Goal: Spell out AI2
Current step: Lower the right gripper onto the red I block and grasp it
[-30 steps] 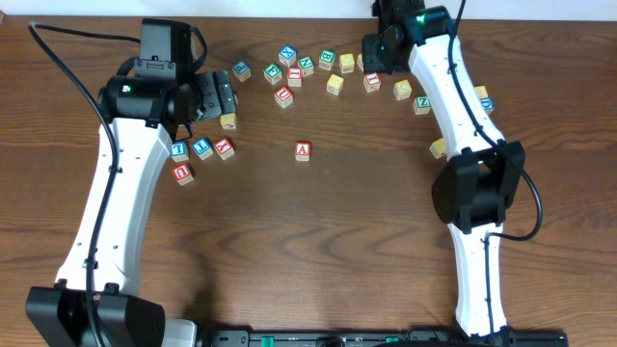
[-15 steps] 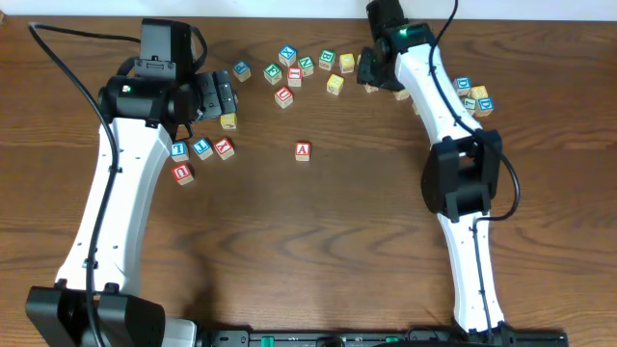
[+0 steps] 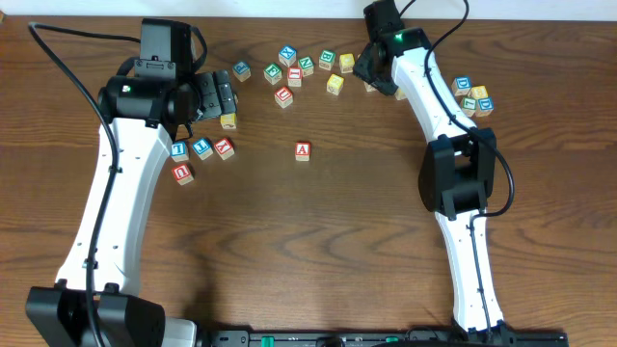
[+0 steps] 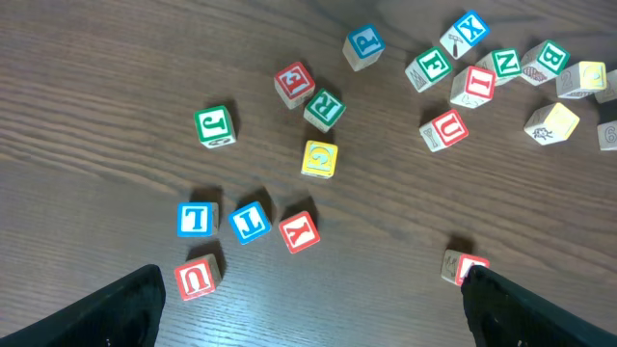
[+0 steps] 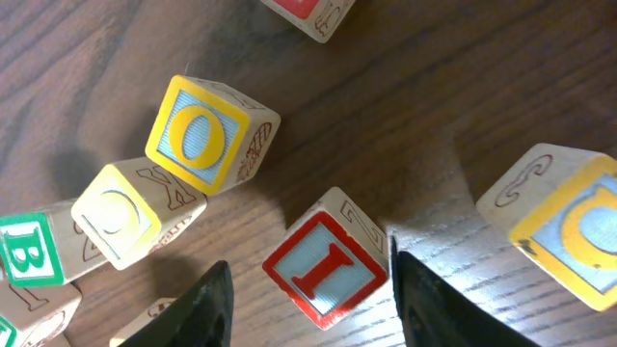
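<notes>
Between the jaws of the right pincer (image 5: 313,272), parted and apparently not yet gripping, sits the I cube (image 5: 326,253), straddled for a grab; the left pincer (image 4: 316,289) hangs wide apart, seemingly idle.

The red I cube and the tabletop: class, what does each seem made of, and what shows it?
Red I cube: probably pale wood, unpainted sides, red printed face. Tabletop: dark brown wood or wood-look laminate, streaky grain; cannot tell which.
</notes>
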